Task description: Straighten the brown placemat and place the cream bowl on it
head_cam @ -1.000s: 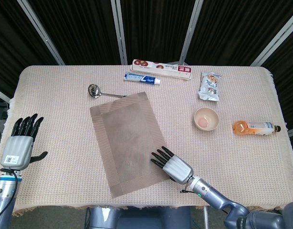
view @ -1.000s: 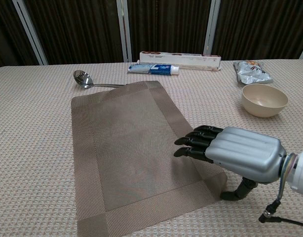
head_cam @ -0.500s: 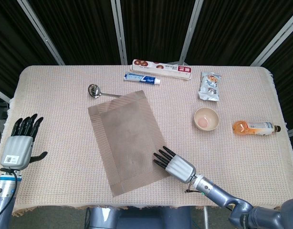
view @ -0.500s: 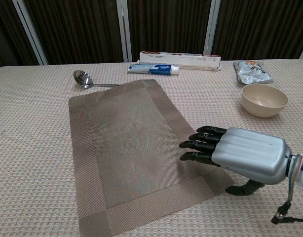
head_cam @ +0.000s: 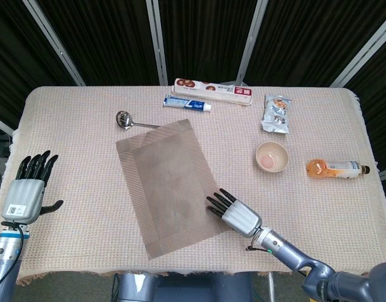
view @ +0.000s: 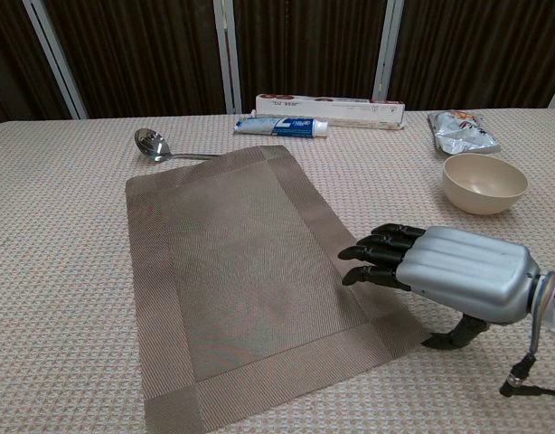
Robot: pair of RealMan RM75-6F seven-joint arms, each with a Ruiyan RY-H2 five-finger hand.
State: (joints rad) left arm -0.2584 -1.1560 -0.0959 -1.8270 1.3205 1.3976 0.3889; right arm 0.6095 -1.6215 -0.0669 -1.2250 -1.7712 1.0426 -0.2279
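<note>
**A:** So, mat heading?

**B:** Brown placemat (head_cam: 170, 187) long axis runs from near-left of the right hand (head_cam: 236, 213) up and away, far end tipped toward the ladle (head_cam: 125, 118). Skewed against the table (head_cam: 67, 151) edges, near end swung toward the right hand side. Right hand is flat, palm down, fingertips (view: 361, 264) over the mat's right border near the near-right corner; fingers extended, nothing gripped.

**B:** Cream bowl (head_cam: 271, 156) is upright beyond the right hand and a bit to its right, off the mat, well apart from it.

**A:** Change from a second ago?

**B:** Mat's far end rotated toward the ladle side; since the half-second frame it looks about the same. Right hand slid outward, less overlap on the mat.

**A:** Left hand?

**B:** Left hand (head_cam: 27, 189) at the table's left edge, far from the mat, fingers spread, empty. Unmoved.

**A:** Room?

**B:** Open cloth between mat and bowl. Far side tighter: ladle's handle runs under the mat's far edge, toothpaste tube (head_cam: 187, 103) and long box (head_cam: 213, 91) just beyond. Snack packet (head_cam: 276, 114) behind the bowl, orange bottle (head_cam: 334, 168) lying right of it. Mat's near corner sits close to the table's front edge.
</note>
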